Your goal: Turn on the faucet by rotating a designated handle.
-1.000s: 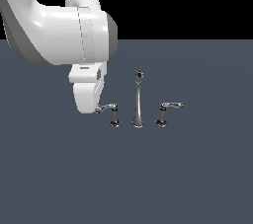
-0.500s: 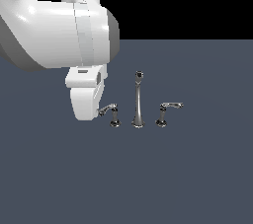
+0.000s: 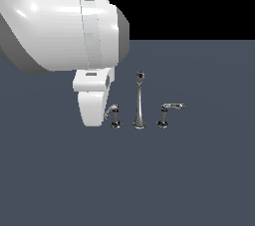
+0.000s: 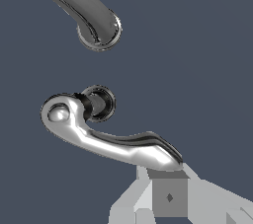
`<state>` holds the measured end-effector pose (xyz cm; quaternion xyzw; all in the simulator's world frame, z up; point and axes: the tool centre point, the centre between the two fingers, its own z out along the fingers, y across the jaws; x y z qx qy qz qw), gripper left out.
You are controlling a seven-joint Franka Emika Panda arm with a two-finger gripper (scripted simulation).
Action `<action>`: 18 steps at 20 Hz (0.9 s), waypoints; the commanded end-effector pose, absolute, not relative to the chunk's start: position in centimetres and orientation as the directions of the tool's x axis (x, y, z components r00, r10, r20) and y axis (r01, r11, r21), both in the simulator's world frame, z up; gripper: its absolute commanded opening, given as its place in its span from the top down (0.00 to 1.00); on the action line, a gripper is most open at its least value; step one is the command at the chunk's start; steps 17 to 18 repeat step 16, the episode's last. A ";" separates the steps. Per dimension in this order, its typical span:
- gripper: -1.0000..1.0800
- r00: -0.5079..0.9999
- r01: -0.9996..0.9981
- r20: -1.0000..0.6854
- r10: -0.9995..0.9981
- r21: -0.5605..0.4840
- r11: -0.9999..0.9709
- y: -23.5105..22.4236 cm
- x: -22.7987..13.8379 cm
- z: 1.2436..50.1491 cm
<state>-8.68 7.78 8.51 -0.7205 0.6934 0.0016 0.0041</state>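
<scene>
The finger (image 4: 168,196) touches the free end of the handle (image 4: 106,136) and can slip off if the push goes off line. I cannot tell if the gripper (image 3: 94,108) is released or clenched. The arm hangs low at left of centre, beside the faucet (image 3: 140,101).

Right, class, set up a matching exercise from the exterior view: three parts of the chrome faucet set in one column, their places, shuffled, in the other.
Things:
1. spout
2. handle
3. right lever

Places:
A. on the exterior view's right, standing clear of the arm
B. in the middle, tallest, with a dark tip
C. on the exterior view's left, right beside the white arm

Pairs: 1-B, 2-C, 3-A
</scene>
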 end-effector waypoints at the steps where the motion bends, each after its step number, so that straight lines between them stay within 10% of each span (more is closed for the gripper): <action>1: 1.00 0.004 -1.000 -0.001 -1.000 0.000 -0.004 5.1 -9.1 8.5; 18: 1.00 0.003 -1.000 0.000 -1.000 0.000 -0.003 -0.1 -7.7 8.5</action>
